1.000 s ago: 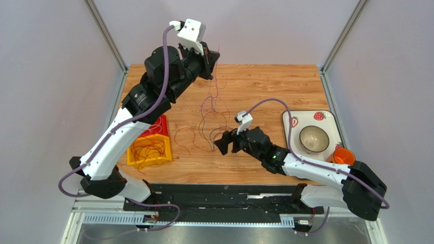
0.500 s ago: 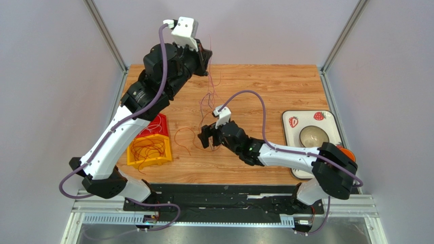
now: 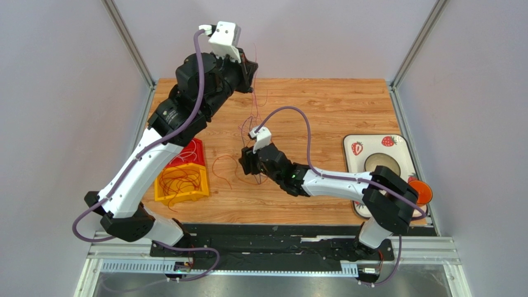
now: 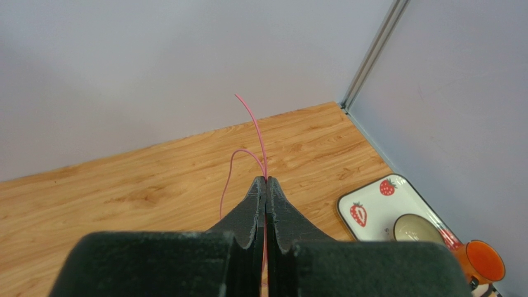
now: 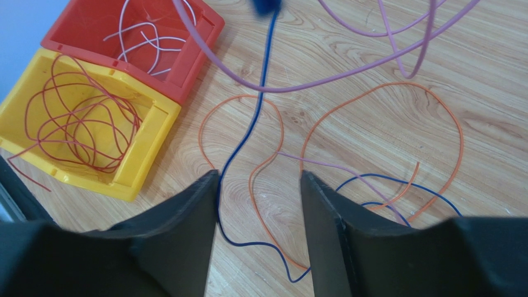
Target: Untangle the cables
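While the left jaws were clenched on a pink cable (image 4: 253, 124) held high, the right jaws stood released over the limp, featherlight cables (image 5: 403, 85) looped on the bench (image 5: 496, 93); a free end looked the best hold

A pale wood-grain worktop (image 3: 347, 105) is boxed in by plain lilac-grey walls (image 3: 322, 31) on the left, far and right sides. Slim metal posts (image 3: 129, 42) rise at its far corners. The light is soft and even.
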Robot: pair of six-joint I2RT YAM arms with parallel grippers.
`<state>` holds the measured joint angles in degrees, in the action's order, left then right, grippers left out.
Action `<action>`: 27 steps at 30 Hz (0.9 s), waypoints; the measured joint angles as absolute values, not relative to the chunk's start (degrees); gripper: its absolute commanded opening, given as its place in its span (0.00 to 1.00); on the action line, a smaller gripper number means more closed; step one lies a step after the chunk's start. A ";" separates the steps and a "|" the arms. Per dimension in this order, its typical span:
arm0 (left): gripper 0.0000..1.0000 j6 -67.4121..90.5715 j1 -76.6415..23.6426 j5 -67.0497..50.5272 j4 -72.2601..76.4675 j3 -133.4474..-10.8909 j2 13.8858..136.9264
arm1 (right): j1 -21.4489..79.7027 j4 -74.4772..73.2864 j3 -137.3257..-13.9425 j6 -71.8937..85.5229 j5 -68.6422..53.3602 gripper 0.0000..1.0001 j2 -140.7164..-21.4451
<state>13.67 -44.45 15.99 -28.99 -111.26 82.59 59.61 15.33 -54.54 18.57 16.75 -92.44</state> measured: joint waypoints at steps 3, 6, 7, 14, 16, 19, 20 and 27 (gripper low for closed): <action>0.00 13.85 -44.36 15.77 -28.99 -111.26 82.56 | 59.68 14.39 -55.02 18.44 17.15 0.17 -93.12; 0.00 13.82 -44.18 15.70 -28.99 -111.26 82.50 | 59.88 12.95 -55.75 18.79 17.39 0.00 -93.60; 0.00 13.82 -44.14 15.73 -28.99 -111.26 82.50 | 59.96 12.62 -55.81 18.63 17.47 0.00 -93.60; 0.00 13.50 -41.91 15.94 -33.41 -116.71 84.40 | 60.58 9.37 -52.84 21.45 17.02 0.00 -91.22; 0.00 12.53 -40.42 16.60 -34.94 -120.57 85.76 | 60.60 8.62 -49.17 22.76 16.97 0.00 -88.29; 0.00 10.44 -38.11 18.26 -36.53 -126.69 87.61 | 60.62 7.35 -43.40 24.84 17.58 0.00 -83.46; 0.00 9.91 -37.23 18.83 -37.63 -129.34 88.33 | 60.62 6.76 -41.74 25.67 17.93 0.00 -82.02; 0.00 7.31 -31.57 23.29 -39.64 -137.51 89.38 | 59.59 2.90 -38.50 30.41 19.64 0.00 -79.05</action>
